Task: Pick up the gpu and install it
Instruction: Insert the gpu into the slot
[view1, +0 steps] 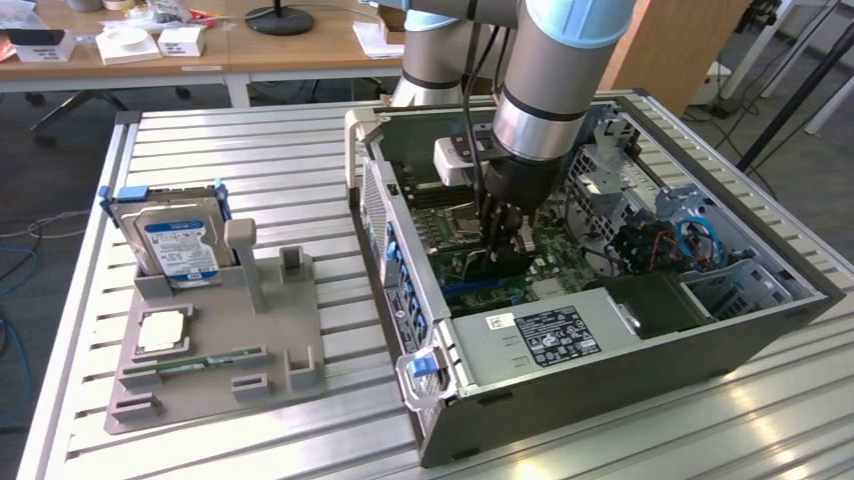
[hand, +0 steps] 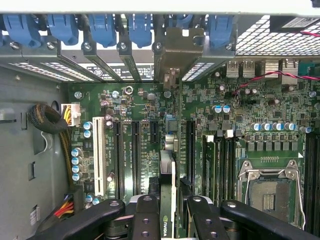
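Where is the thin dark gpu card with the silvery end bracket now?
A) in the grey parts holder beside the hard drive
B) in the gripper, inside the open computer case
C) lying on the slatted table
B: the gripper clamps the gpu edge-on above the green motherboard.

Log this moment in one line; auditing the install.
gripper: shut on gpu | gpu: edge-on at motherboard slots | site: inside computer case

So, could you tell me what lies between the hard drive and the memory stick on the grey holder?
In the exterior view, a square processor chip lies flat on the grey holder between the hard drive and the memory stick.
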